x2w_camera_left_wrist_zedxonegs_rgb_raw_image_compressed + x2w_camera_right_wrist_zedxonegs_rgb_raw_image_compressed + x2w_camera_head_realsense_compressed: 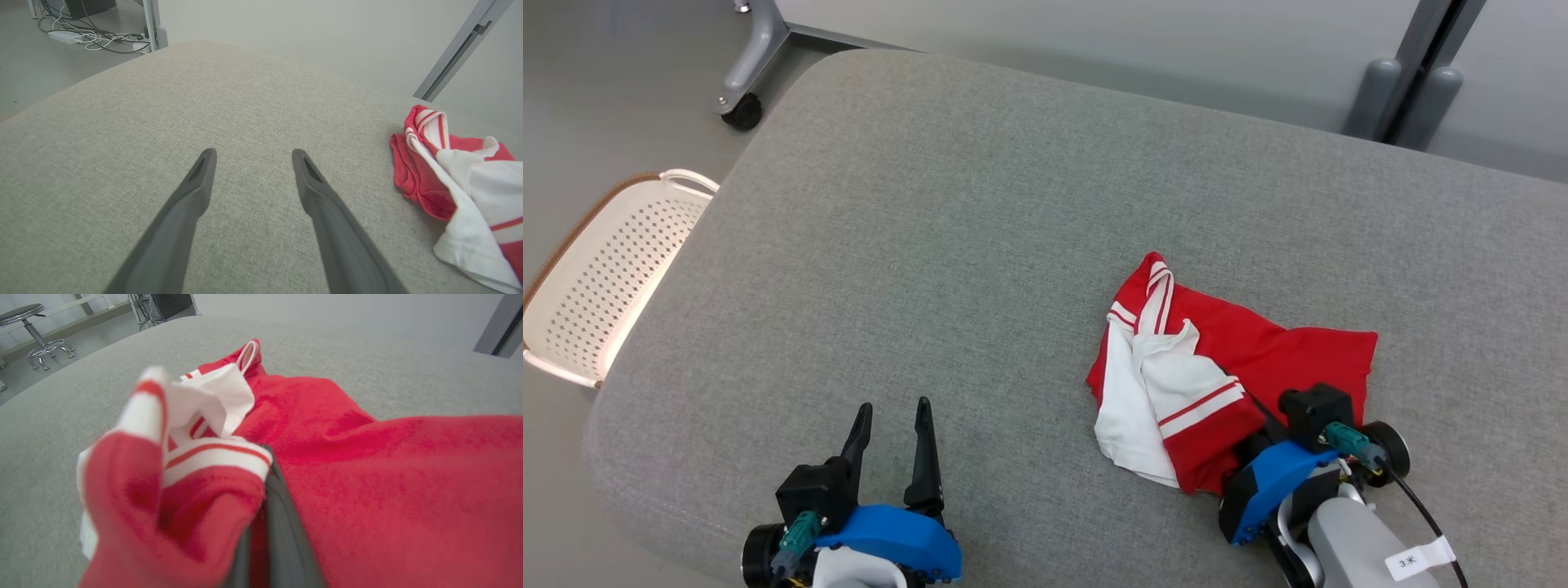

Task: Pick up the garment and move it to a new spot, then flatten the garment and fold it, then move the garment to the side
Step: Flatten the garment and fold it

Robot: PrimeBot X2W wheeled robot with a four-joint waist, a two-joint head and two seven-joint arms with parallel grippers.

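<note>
My right pincer is clamped on the near edge of the red-and-white garment, crumpled on the right of the grey cushion. My left pincer, spread wide, hangs well apart to the garment's left.

Test lab: power strip and loose cables on bare floor, far ahead-left of jaws of left gripper.

That crumpled fabric garment is red with white panels and thin red stripes; the padded fabric surface is speckled grey.
</note>
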